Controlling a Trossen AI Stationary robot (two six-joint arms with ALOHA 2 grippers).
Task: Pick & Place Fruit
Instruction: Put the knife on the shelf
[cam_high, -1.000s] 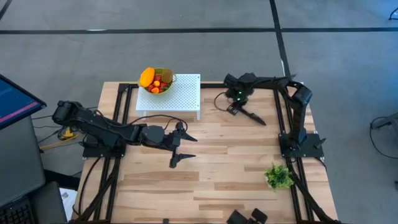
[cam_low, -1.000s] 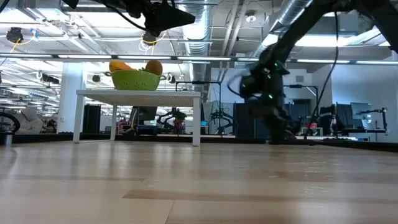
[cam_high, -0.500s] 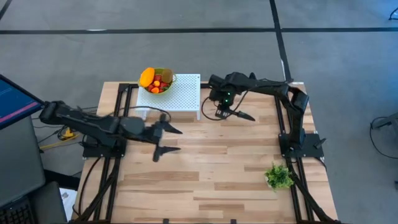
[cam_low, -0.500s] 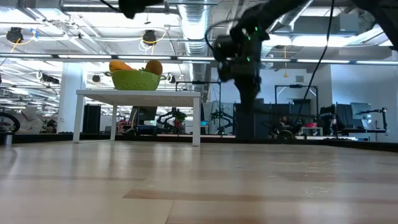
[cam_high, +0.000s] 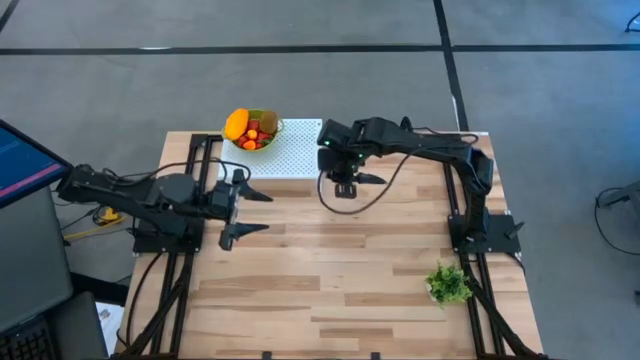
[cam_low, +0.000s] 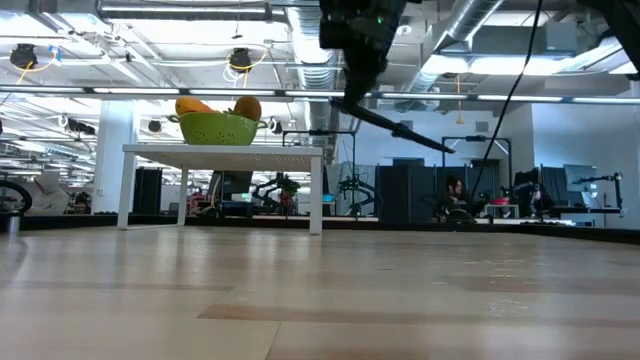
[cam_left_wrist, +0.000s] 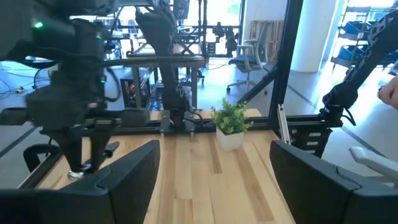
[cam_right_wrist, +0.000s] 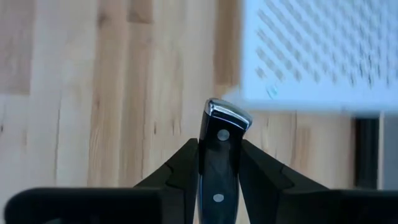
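Observation:
The fruit (cam_high: 251, 128) lies heaped in a green bowl (cam_low: 217, 128) that stands on a white perforated stand (cam_high: 290, 152) at the table's far side; an orange piece and small red pieces show. My right gripper (cam_high: 343, 187) hangs in the air just right of the stand, shut on a black knife (cam_low: 400, 128). My left gripper (cam_high: 245, 212) is open and holds nothing; it hovers over the table's left part, near side of the stand. My right gripper (cam_right_wrist: 221, 149) pinches the knife's black riveted handle (cam_right_wrist: 221, 134) between its two fingers, coming from above and pointing down. The metal butt end (cam_right_wrist: 227, 115) stands out beyond the fingers. The knife is lifted clear, and its blade (cam_high: 372, 179) slants down toward the table's right.
A small potted green plant (cam_high: 448, 284) stands near the table's right near corner, also seen in the left wrist view (cam_left_wrist: 231, 119). Black frame rails (cam_high: 195, 160) run along both sides of the table. Bare wood (cam_high: 340, 270) lies between the arms.
My right gripper has risen and moved toward the table's left, up to the white stand, carrying the knife off the table into the air. My left gripper has drawn back toward the table's left edge, staying open.

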